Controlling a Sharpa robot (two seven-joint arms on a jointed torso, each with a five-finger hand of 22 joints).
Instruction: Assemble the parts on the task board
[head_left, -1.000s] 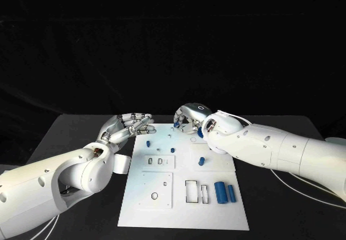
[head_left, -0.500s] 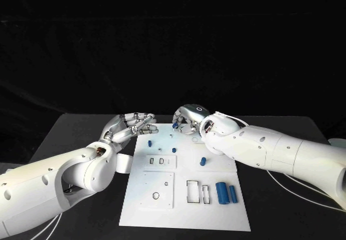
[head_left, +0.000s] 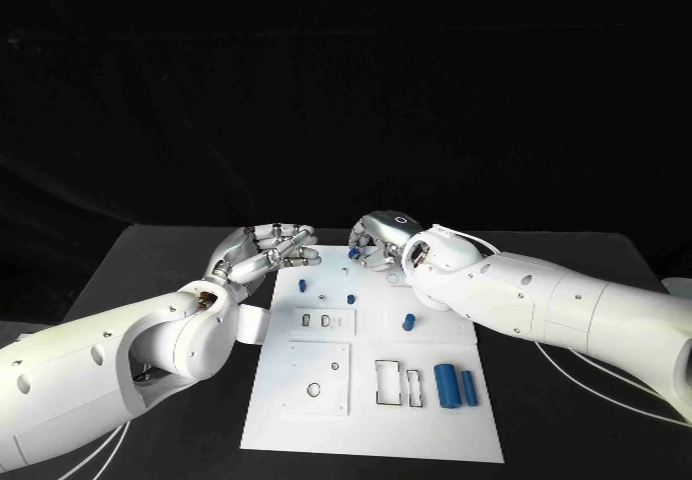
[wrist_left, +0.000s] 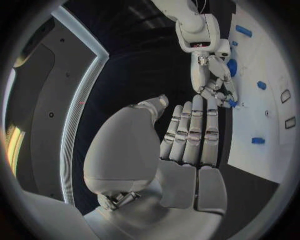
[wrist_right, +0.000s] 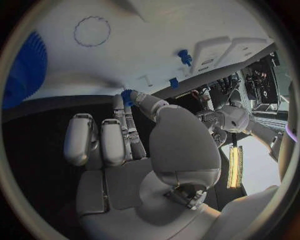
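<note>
The right hand (head_left: 378, 238) hovers over the far end of the task board (head_left: 372, 400), fingers curled downward, with a small blue part (head_left: 351, 254) pinched at its fingertips; the right wrist view shows the same blue part (wrist_right: 127, 95) held between the thumb and a fingertip, just above the white board surface. In the left wrist view the right hand (wrist_left: 212, 75) is seen from across the board, its fingertips closed on that small part (wrist_left: 232, 103).

Just beside the right hand, nearer the robot, two small blue pegs (head_left: 303, 285) and (head_left: 349, 298) stand on the board, and a short blue piece (head_left: 408, 321) lies below the right wrist. Further out, towards the near end of the board, two larger blue cylinders (head_left: 456, 385) lie side by side next to rectangular slots.

The left hand (head_left: 267, 252) hangs at the board's left edge, higher than the right hand and apart from it. Its fingers are extended close together and it holds nothing; the left wrist view shows its palm (wrist_left: 181, 165) bare. Both arms rest above the black worktop (head_left: 144, 270).
</note>
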